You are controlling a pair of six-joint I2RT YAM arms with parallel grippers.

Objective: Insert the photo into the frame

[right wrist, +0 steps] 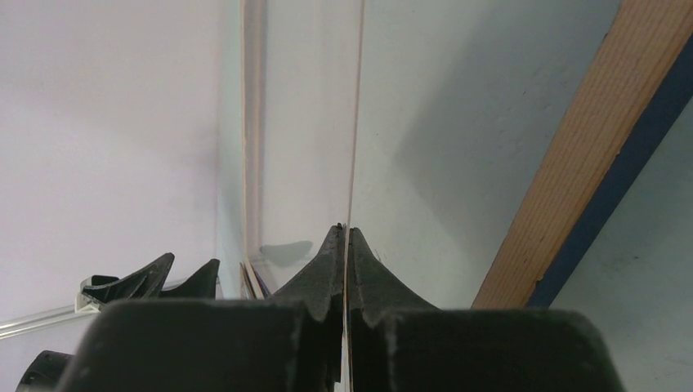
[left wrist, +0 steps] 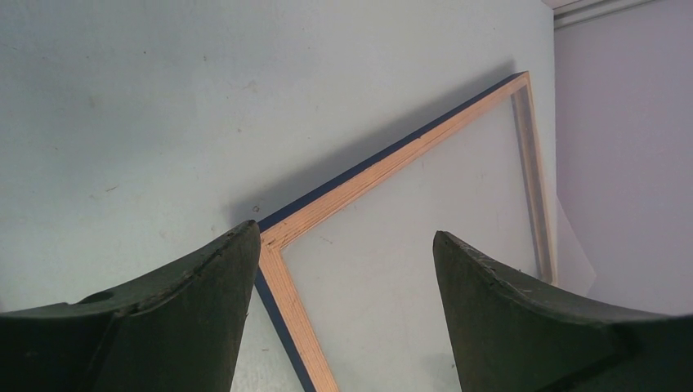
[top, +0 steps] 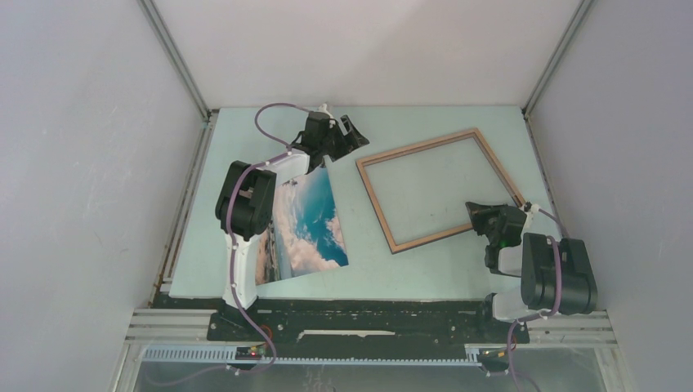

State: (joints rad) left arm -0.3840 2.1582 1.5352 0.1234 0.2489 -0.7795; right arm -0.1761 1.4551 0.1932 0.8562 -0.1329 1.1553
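**A:** At left, the photo [top: 315, 220] lies on the table [top: 425, 278], partly under the left arm. The left gripper [top: 345, 137] gapes wide above the frame [top: 416, 147] corner.

**B:** Handling?

**A:** Likely thin and floppy, so pinch a free edge lightly.

**B:** Right gripper [right wrist: 346, 237]?

**A:** Pressed together, beside the frame's near rail.

The overhead camera looks down from high behind onto the whole table [top: 425, 269]. The left wrist camera peers closely past the left gripper [left wrist: 345, 231] at a corner of the frame [left wrist: 392, 163]. The right wrist camera sits very low behind the right gripper [right wrist: 345, 233], seemingly facing a side wall. All three views share the frame.
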